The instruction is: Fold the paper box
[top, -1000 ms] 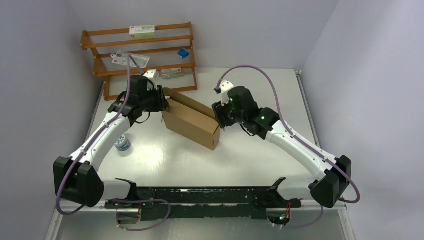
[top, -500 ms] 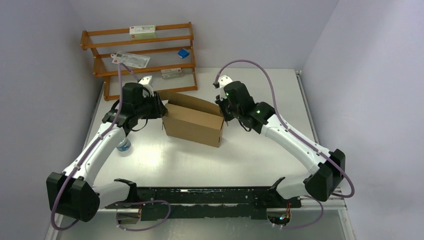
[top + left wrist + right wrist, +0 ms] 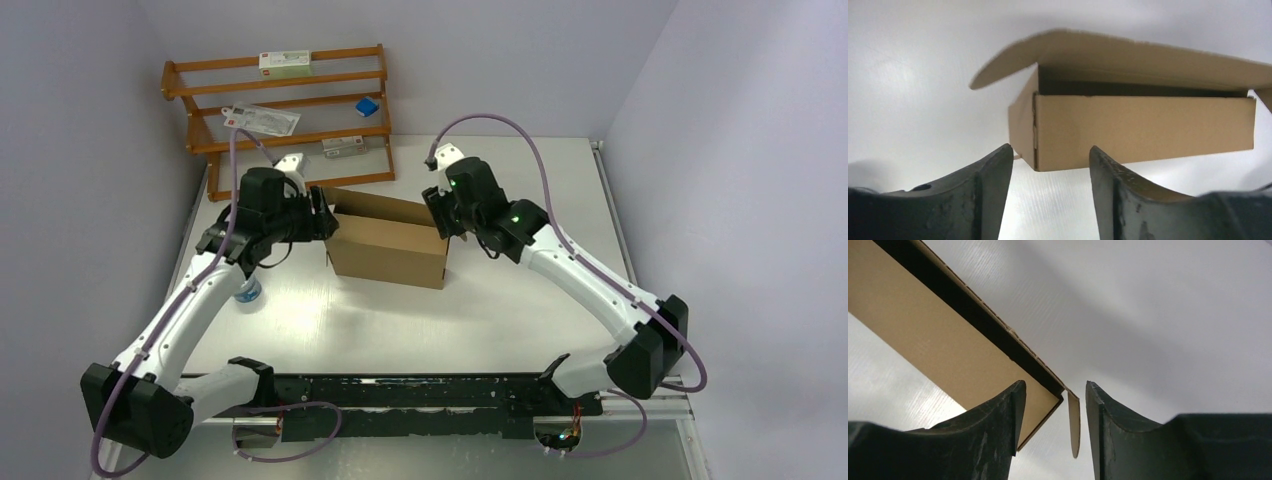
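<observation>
Both the left gripper (image 3: 1048,155) and the right gripper (image 3: 1053,390) are partly open, holding nothing. The paper box (image 3: 385,252) lies between them, its long way running 9 to 3 o'clock. Its lid (image 3: 385,203) is half open at 12.

The left arm (image 3: 185,300) and right arm (image 3: 590,285) have white links with black joints. A purple cable (image 3: 541,170) follows each.

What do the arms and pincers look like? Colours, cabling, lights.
Left arm and right arm: white links with black joint housings. A purple cable loops along each. Green lights glow near the right wrist. Left pincer and right pincer each have two black, curved, tapering fingers.
</observation>
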Motion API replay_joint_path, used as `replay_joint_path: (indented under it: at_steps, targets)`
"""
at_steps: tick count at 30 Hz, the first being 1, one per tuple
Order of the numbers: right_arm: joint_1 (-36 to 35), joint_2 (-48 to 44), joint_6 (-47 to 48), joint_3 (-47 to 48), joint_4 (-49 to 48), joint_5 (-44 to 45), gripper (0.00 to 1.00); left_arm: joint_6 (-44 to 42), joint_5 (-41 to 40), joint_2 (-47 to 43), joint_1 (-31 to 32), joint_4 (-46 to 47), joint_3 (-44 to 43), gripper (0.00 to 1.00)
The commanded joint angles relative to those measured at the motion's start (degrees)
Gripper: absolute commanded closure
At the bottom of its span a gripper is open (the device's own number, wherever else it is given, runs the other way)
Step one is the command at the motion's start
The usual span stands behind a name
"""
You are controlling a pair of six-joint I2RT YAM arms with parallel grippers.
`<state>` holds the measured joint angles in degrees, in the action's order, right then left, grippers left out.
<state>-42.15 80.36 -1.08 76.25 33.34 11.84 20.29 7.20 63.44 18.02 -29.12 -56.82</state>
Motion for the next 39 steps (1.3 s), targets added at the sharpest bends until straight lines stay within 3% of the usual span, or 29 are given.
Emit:
replay_joint_path:
  at_steps: [1, 7, 17, 29, 39]
  targets:
    - [-0.11, -4.73, -0.62, -0.8, 0.23, 0.82, 0.48, -5.26, -8.62, -1.21, 0.35, -4.84, -8.2, 0.32]
    - [0.24, -6.66, -0.17, -1.85, 2.3, 4.1, 0.46, -12.18, -12.52, 3.48, 0.26, -8.76, -17.4, 0.18]
    - [0.72, -6.27, -0.32, -4.38, 2.14, 3.88, 0.52, -17.84, -8.39, 12.46, -0.65, -9.73, -23.6, 0.15]
    - [0.77, -5.48, 0.54, -4.77, 1.93, 1.75, 0.97, -25.44, -5.36, 16.63, -1.81, -10.97, -26.73, 0.14]
    - [0.8, -5.8, 0.57, -5.31, 1.49, 3.52, 1.0, -28.32, 3.03, 17.01, -5.01, -11.69, -24.06, 0.18]
